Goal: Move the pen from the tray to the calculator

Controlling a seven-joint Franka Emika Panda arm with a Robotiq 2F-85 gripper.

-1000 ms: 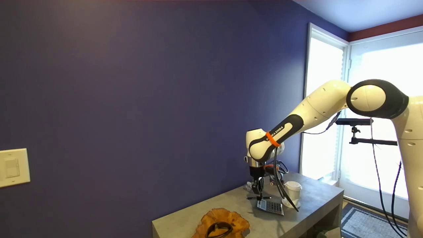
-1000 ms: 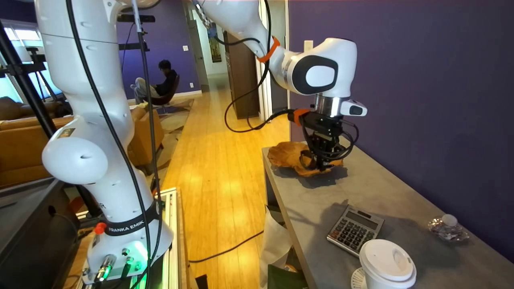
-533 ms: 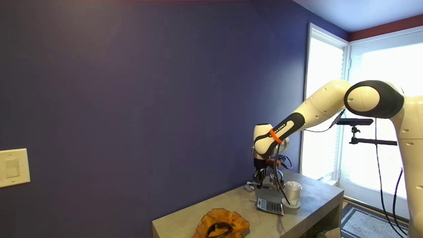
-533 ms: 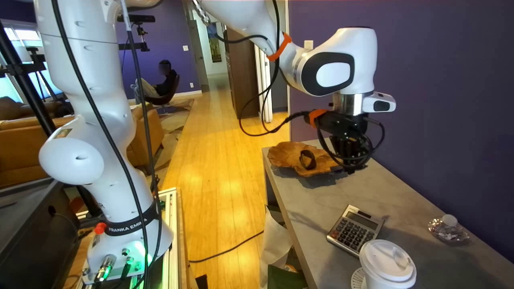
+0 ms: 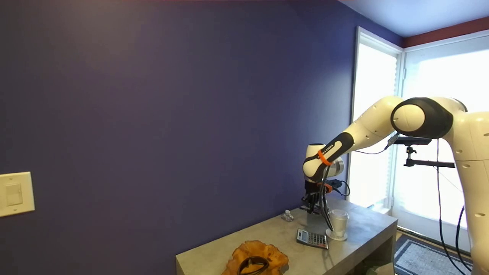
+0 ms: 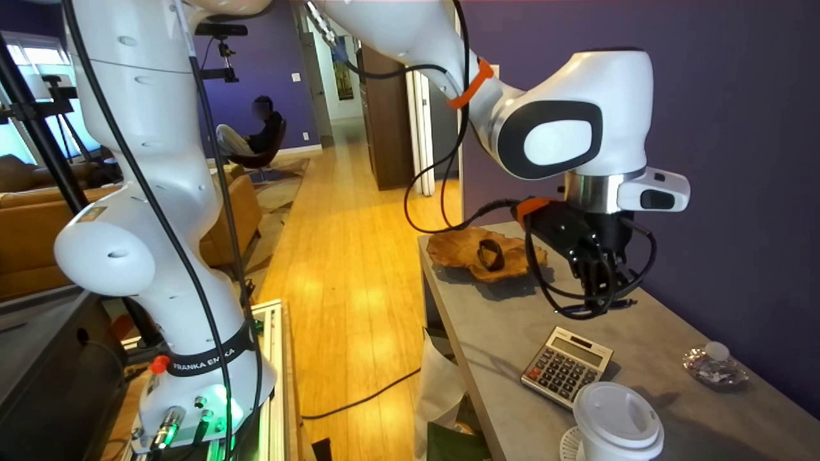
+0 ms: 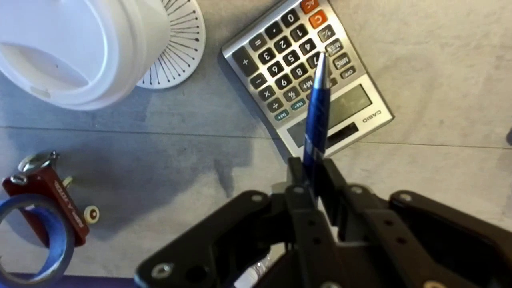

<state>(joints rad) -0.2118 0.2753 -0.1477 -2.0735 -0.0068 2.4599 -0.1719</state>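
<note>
We've got the slim blue, silver-tipped pen (image 7: 318,116) pinched btwn the jaws of the black two-finger gripper (image 7: 313,172), both snug against its barrel. In wrist view the tip sticks out fwd, overlapping the silver rectangular dark-keyed calculator (image 7: 300,80). In both exterior views we see the gripper hang above the grey tabletop (image 6: 512,333), apart from the calc.

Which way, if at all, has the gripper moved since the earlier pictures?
Yes: in an exterior view, the gripper has moved to the right and lower in the picture, away from the wooden tray, which has stayed in place.
</note>
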